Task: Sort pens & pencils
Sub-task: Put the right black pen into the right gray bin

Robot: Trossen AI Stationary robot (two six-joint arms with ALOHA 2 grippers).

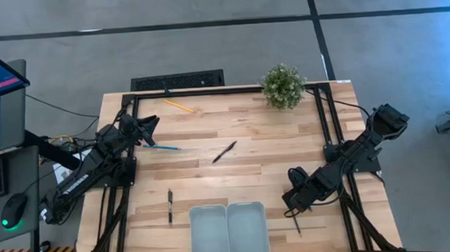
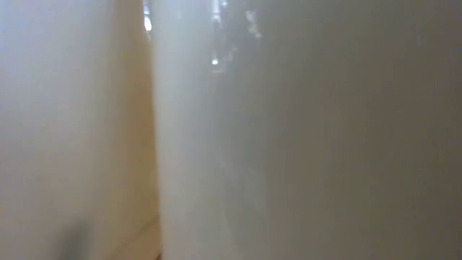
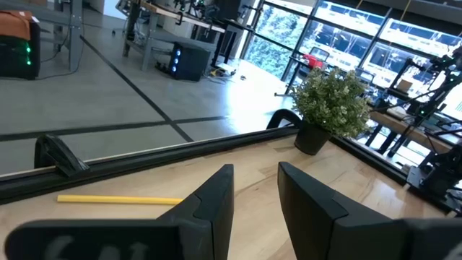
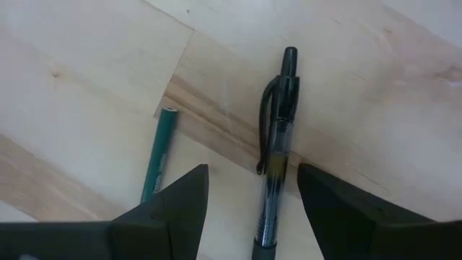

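Observation:
My right gripper (image 1: 294,202) (image 4: 253,198) is open and points down near the table's near right. Its fingers stand on either side of a black clip pen (image 4: 278,144) (image 1: 296,226) that lies flat on the wood, without touching it. A thin green stick (image 4: 158,152) lies beside that pen. My left gripper (image 1: 146,130) (image 3: 256,191) is open at the far left, above the table. The light blue pencil (image 1: 163,147) lies just beside it and the yellow pencil (image 1: 178,105) (image 3: 119,198) lies farther off. Two more black pens (image 1: 225,151) (image 1: 170,206) lie flat on the table.
Two pale trays (image 1: 209,233) (image 1: 247,231) sit side by side at the near edge; their walls (image 2: 289,130) fill the low view. A potted plant (image 1: 283,86) (image 3: 328,108) stands at the far edge. A black frame rail (image 1: 208,91) runs around the table.

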